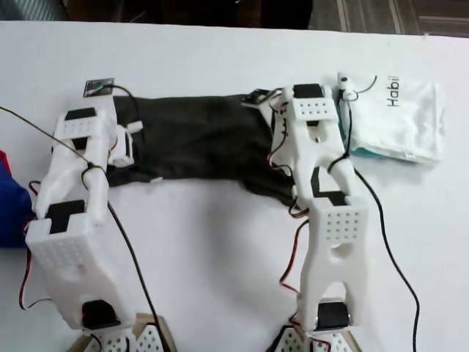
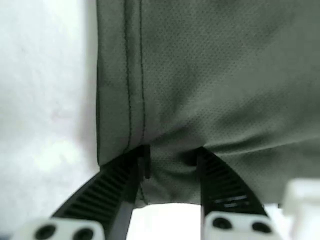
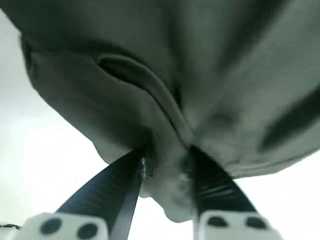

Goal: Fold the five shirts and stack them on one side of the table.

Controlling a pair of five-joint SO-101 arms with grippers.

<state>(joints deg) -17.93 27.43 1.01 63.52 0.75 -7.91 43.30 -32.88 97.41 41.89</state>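
Left gripper (image 2: 167, 160) and right gripper (image 3: 167, 165) both clamp the dark shirt (image 1: 198, 139); folded white stack (image 1: 399, 121) beside the right arm, blue cloth (image 1: 9, 202) leftward.

A white surface (image 1: 220, 249) takes up most of the high view. A small grey square plate (image 1: 98, 87) is mounted on the left gripper, toward the surface's far left part. Beyond the surface's far edge there is dark floor (image 1: 183, 10), and farther right along that edge brownish floor with pale stripes (image 1: 381, 15). A light wooden board (image 1: 163, 334) sits at the surface's near edge.
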